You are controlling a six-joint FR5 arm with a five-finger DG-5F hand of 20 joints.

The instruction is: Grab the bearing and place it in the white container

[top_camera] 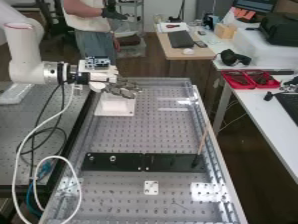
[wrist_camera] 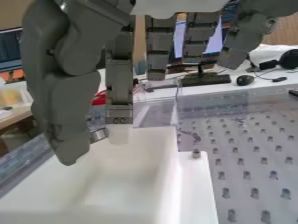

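The hand (top_camera: 122, 90) is over the white container (top_camera: 114, 107), near the far left of the perforated bench in the high view. From the wrist, the hand (wrist_camera: 120, 85) has its thumb and one finger pinching a small metallic bearing (wrist_camera: 99, 134); the other fingers hang apart from it. Below and around that spot lies the open cavity of the white container (wrist_camera: 120, 170), with the bearing close above its rim. Part of the bearing is hidden by the thumb and finger.
A black strip (top_camera: 166, 162) crosses the bench, carrying a small ring-like part (top_camera: 112, 158) and an upright thin rod (top_camera: 201, 142). A small white plate (top_camera: 151, 187) lies nearer. White hoses and cables loop at the left. Red trays (top_camera: 249, 79) stand on the right-hand table.
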